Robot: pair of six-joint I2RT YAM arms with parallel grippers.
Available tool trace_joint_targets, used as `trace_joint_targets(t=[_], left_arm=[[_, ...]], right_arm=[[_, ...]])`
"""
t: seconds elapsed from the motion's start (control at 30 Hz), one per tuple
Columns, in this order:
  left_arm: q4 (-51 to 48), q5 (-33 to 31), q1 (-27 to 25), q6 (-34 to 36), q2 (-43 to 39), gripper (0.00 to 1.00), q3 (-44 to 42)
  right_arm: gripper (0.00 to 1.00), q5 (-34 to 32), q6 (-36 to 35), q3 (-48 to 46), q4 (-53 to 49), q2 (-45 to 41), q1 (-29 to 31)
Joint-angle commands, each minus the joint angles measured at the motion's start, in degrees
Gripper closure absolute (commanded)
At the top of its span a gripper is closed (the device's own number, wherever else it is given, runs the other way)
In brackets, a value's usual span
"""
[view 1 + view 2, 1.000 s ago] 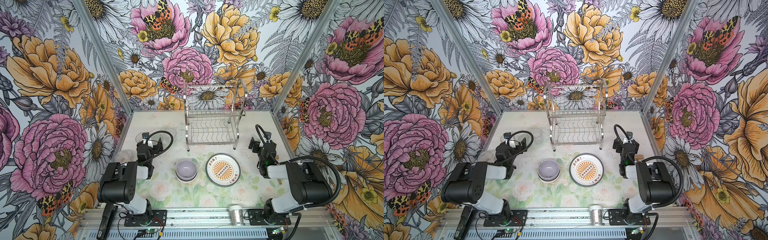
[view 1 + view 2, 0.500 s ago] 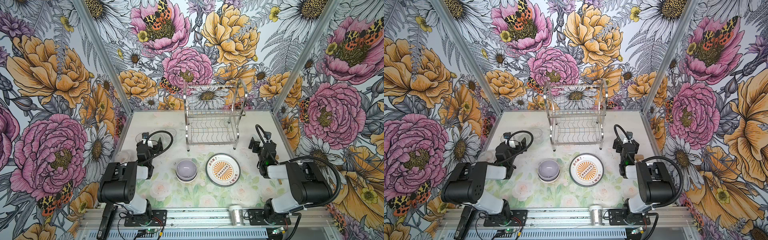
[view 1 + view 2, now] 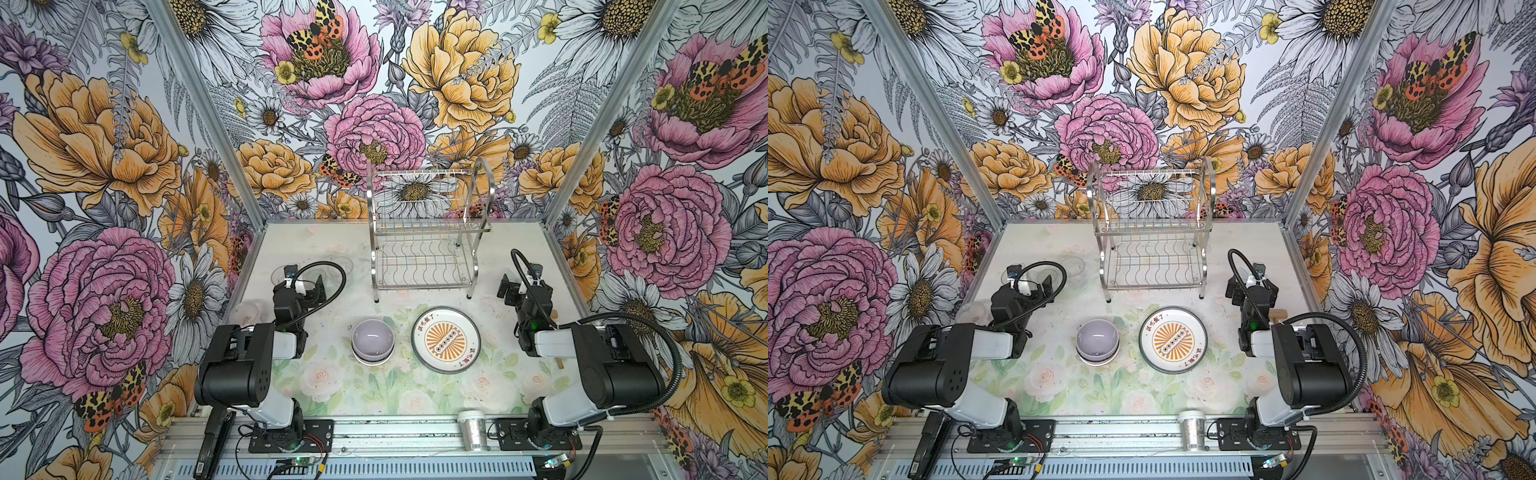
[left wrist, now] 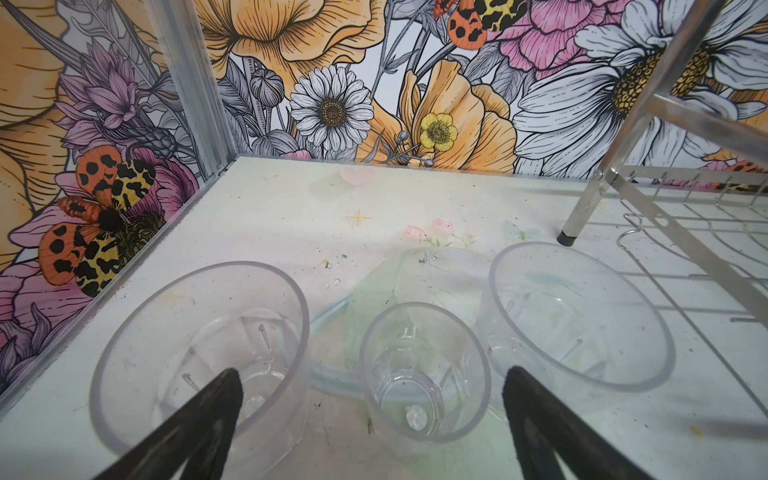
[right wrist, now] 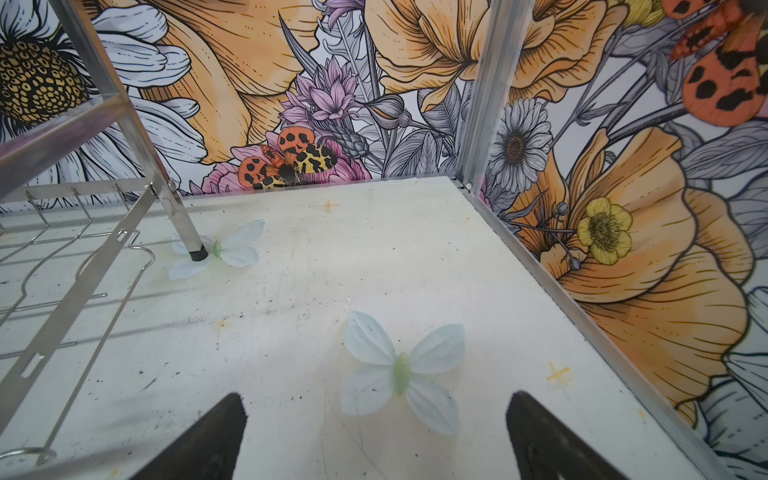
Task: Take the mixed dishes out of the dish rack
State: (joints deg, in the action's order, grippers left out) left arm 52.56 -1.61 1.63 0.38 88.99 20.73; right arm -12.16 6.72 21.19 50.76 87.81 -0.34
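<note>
Evidently the dish rack [image 3: 424, 249] stood empty; left claw [image 4: 372, 374] and right claw [image 5: 374, 399] gaped, holding nothing. A forward nudge from the left might topple the nearby clear glasses [image 4: 582, 316].

**Giant Blooms Closing In on a Pale Bench**

In both top views, three papered panels are enclosing the scene. A back wall [image 3: 374, 104], a left wall [image 3: 104, 174] and a right wall [image 3: 685, 187] are all showing oversized pink and orange peonies, white daisies, grey ferns and spotted moths. Aluminium corner posts [image 3: 207, 112] are slanting toward the upper corners. The whitish bench [image 3: 324, 245] is showing scuffs and dark specks, with faded roses [image 3: 320, 380] spreading across its lower part. A metal rail [image 3: 395, 432] is edging the bottom. In the right wrist view, a pale blue butterfly motif [image 5: 401, 372] is lying at lower centre. Soft, even light is falling throughout.
</note>
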Motion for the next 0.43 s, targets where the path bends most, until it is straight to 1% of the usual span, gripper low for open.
trace_joint_targets(t=[0.0, 0.4], left_arm=[[1.5, 1.2, 0.3, -0.3, 0.0, 0.01, 0.9], [1.5, 1.2, 0.3, -0.3, 0.0, 0.01, 0.9]], right_arm=[[0.00, -0.5, -0.4, 0.4, 0.6, 0.2, 0.1], [0.00, -0.5, -0.5, 0.4, 0.5, 0.2, 0.1]])
